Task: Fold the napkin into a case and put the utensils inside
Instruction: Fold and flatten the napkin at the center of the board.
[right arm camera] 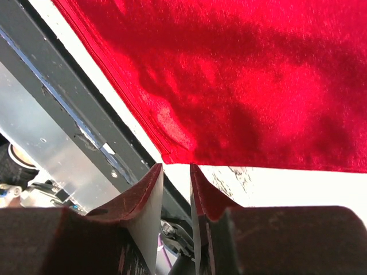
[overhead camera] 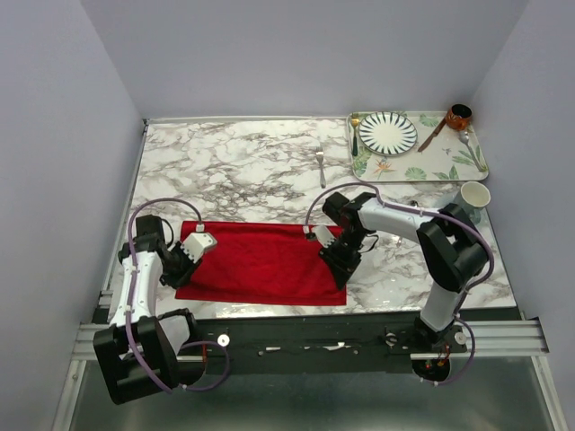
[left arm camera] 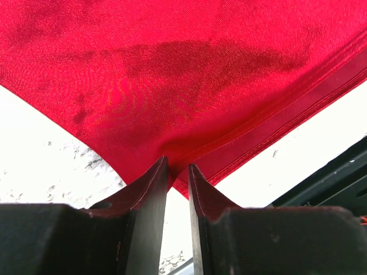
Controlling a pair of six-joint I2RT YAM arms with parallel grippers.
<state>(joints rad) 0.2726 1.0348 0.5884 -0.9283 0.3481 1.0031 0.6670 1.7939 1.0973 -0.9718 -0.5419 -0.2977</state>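
Note:
The deep-red napkin (overhead camera: 260,262) lies folded into a wide rectangle near the table's front edge. My left gripper (overhead camera: 186,274) sits at its near-left corner. In the left wrist view the napkin (left arm camera: 183,86) has its hemmed corner reaching the tips of that gripper (left arm camera: 178,167), whose fingers stand a narrow gap apart with table showing between them. My right gripper (overhead camera: 345,280) is at the near-right corner. In the right wrist view the napkin (right arm camera: 258,86) ends just beyond that gripper (right arm camera: 176,167), narrowly open with nothing between its fingers. A silver fork (overhead camera: 320,166) lies on the marble behind the napkin.
A floral tray (overhead camera: 431,166) at the back right holds a striped plate (overhead camera: 388,133), a gold spoon (overhead camera: 355,135), a brown wooden utensil (overhead camera: 433,135), a brown cup (overhead camera: 459,115) and a silver utensil (overhead camera: 465,142). A white cup (overhead camera: 473,196) stands beside the right arm. The table's front rail (right arm camera: 69,114) runs close by.

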